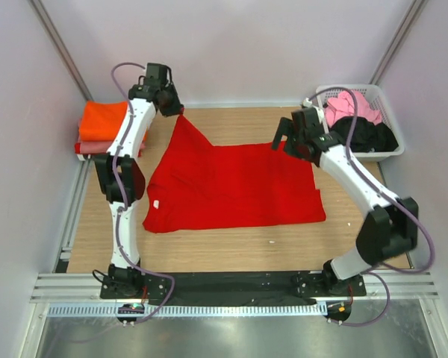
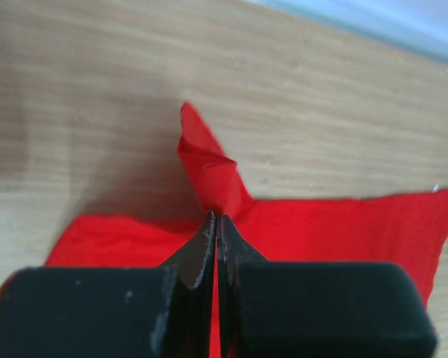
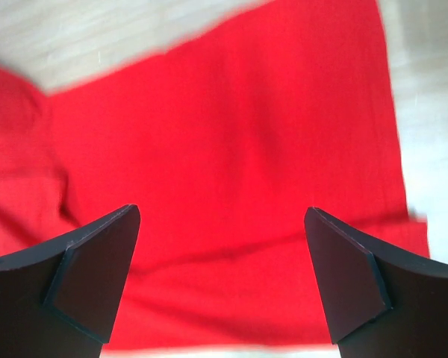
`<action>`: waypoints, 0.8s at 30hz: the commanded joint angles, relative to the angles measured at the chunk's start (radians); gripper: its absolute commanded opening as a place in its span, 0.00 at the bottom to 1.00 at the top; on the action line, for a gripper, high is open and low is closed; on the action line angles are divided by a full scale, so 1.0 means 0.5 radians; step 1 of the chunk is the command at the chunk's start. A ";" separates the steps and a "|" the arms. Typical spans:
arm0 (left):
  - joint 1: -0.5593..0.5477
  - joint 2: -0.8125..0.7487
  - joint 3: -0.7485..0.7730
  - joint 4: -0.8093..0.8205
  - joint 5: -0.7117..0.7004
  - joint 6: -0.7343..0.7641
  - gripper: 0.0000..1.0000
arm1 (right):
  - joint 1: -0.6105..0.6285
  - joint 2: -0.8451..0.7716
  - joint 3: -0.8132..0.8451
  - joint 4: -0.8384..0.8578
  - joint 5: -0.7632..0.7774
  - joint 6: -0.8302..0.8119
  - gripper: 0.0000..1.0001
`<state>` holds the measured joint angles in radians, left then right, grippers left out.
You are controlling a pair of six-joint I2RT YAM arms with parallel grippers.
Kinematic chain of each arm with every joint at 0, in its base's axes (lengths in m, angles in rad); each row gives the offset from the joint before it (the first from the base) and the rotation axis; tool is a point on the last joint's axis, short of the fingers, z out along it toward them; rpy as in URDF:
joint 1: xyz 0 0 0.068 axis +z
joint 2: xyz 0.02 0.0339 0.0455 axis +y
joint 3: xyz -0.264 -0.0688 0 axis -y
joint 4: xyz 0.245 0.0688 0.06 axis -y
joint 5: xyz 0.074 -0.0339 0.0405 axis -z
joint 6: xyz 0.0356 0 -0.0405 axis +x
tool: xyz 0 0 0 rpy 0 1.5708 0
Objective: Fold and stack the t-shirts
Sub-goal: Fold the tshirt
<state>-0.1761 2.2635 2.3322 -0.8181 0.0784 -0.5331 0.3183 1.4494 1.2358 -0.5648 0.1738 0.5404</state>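
Red shirt (image 1: 231,186) lies spread across the counter (image 1: 231,250). Left hand (image 1: 179,112) is clamped on its 11 o'clock corner — pulled into a peak — while right hand (image 1: 282,139), fingers apart, hovers at 2 o'clock.

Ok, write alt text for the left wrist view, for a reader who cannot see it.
The left tool, shut, pinches a twisted peak of a red t-shirt above a wooden table. The rest of the shirt lies spread flat on the table just beyond the tool.
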 commanded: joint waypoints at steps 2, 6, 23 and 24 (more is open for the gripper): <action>-0.071 -0.130 0.100 -0.333 -0.086 0.103 0.00 | -0.063 0.518 0.543 -0.116 0.248 -0.108 0.97; -0.080 -0.229 -0.098 -0.331 -0.068 0.106 0.00 | -0.207 1.024 1.073 -0.232 0.190 -0.114 0.86; -0.065 -0.425 -0.403 -0.251 -0.003 0.057 0.00 | -0.446 1.976 1.968 -0.530 0.152 -0.133 0.81; -0.056 -0.422 -0.397 -0.263 0.009 0.051 0.00 | -0.443 1.982 1.956 -0.533 0.153 -0.133 0.80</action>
<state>-0.2138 2.1170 2.1315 -0.9634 0.0647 -0.5144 0.0898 2.4432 2.1899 -0.8173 0.2337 0.4908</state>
